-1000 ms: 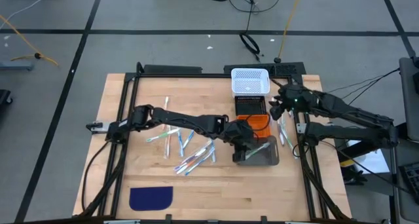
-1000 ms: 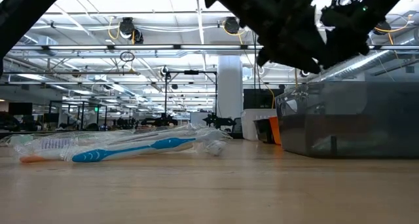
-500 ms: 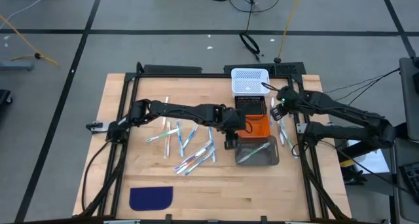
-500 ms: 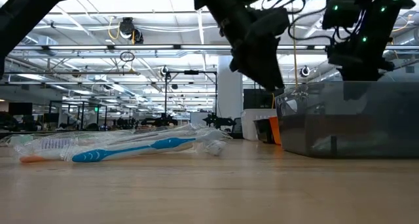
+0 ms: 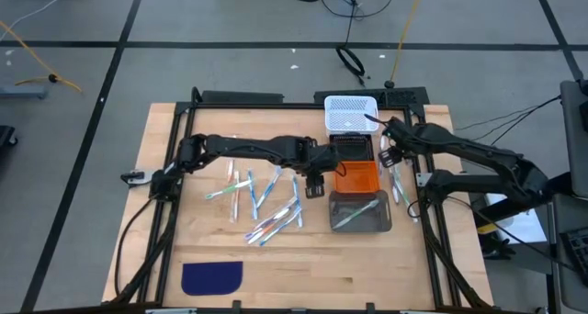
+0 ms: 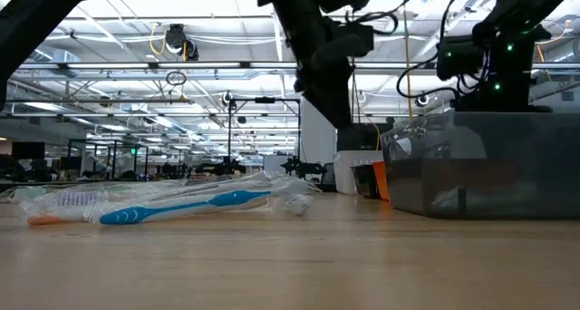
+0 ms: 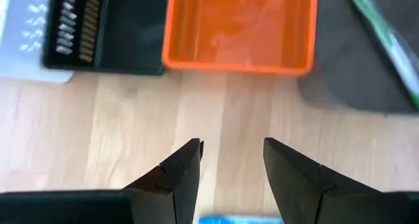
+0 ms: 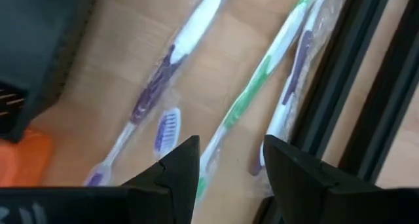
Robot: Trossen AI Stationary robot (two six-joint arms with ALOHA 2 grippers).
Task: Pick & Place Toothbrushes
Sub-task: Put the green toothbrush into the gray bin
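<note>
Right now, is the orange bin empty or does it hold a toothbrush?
Empty: the left wrist view shows only the bare floor of the orange bin, no toothbrush inside.

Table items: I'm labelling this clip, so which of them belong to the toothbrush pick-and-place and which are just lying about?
Part of the job:
- loose toothbrushes
- toothbrush already in the grey bin
- toothbrushes under the right gripper
- open, empty left gripper

Lying about:
- dark blue cloth patch
</note>
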